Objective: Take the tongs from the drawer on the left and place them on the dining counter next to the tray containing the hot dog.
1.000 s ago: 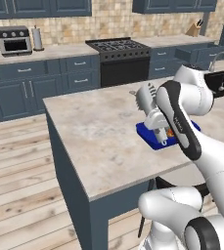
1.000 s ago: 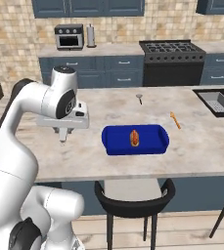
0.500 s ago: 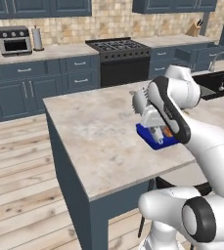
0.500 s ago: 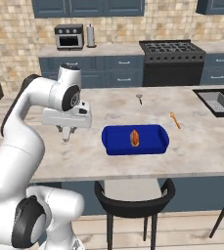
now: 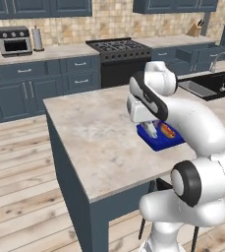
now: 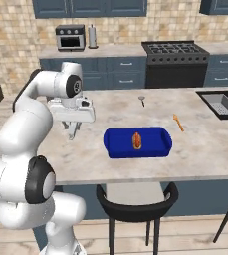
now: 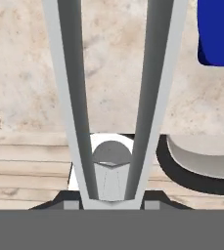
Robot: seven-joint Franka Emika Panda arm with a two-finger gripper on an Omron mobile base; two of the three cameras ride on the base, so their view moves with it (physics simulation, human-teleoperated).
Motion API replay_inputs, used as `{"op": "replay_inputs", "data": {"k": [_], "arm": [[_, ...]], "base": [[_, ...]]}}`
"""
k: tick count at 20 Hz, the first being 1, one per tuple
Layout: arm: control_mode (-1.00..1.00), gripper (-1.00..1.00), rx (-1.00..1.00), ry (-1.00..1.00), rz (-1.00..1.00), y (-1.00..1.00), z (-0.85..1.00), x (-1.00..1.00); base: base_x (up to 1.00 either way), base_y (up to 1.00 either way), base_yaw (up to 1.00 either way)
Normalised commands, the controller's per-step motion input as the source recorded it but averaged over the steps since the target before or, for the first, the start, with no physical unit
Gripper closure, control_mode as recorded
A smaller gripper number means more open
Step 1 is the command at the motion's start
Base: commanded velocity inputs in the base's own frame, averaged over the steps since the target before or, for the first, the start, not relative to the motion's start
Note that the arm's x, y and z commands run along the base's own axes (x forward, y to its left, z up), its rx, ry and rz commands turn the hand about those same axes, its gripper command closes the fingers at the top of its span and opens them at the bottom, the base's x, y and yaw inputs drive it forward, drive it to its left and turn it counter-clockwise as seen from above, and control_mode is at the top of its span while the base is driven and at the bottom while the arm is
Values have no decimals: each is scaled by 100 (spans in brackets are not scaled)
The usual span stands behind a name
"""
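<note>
Now the gripper [image 6: 71, 130] hangs over the dining counter [image 6: 195, 154], just left of the blue tray [image 6: 158, 145] with the hot dog [image 6: 136, 140]. Its jaws are closed on the tongs [image 7: 114, 97], whose 2 thin silver arms spread upward past the hand. I think it holds them low there so they can be set down beside the tray.

place: kitchen | signs: stove [image 5: 116, 47]; toaster oven [image 6: 69, 37]; sink [image 5: 202, 87]; blue cabinets [image 5: 25, 86]
</note>
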Motion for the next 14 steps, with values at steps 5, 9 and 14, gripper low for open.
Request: {"op": "replay_inputs", "data": {"k": [5,9,14], "arm": [[-100,100,-15,0,-7,0,-42,45],[-100,100,-7,-10,-3,0,-58,40],[-100,100,0,-11,-1,-2,-33,25]], "base": [[0,0,0],[0,0,0],[0,0,0]]}}
